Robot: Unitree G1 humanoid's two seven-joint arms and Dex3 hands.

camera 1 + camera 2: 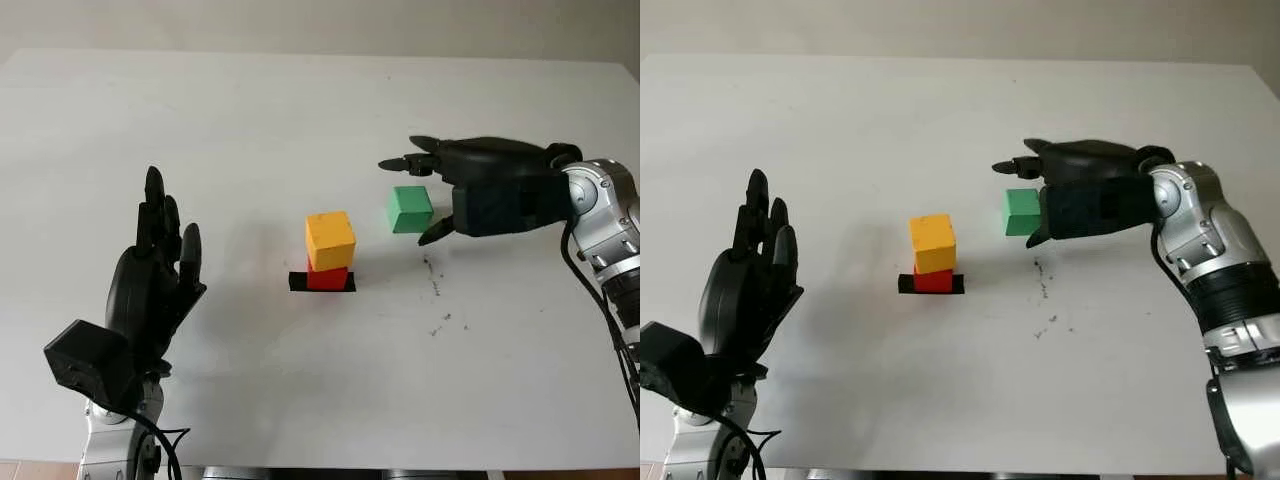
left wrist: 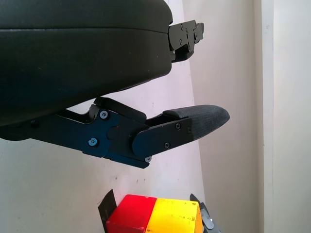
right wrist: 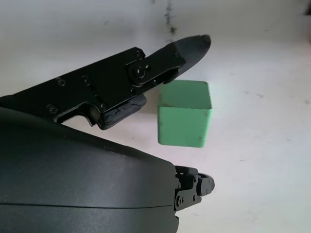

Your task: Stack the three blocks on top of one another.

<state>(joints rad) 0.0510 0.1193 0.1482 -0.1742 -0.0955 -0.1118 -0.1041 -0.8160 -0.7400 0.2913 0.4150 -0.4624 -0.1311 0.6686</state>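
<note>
Green block (image 1: 410, 209) sits on the white table (image 1: 250, 110), right of the stack and a little farther back, apart from it. Flat on the surface, upright, not lifted.

Stack: yellow block (image 1: 330, 240) on top of red block (image 1: 328, 277), the red one sitting on a black marker patch (image 1: 297, 283). Yellow is turned slightly off square against red but looks seated. Two of three done, by my reading; green is what is left.

Right hand (image 1: 432, 190) is at the green block, fingers bracketing it: upper fingers reach past its far side, thumb (image 1: 434, 232) comes in on the near side. Wrist view shows a finger (image 3: 187, 48) just beside the block's edge, a gap on the other side. Hand open, not yet closed on it; contact uncertain.

Left hand (image 1: 158, 270) held up near the front left of the table, well apart from the blocks, open, holding nothing.

Dark scuff marks (image 1: 437, 290) on the table right of the stack
</note>
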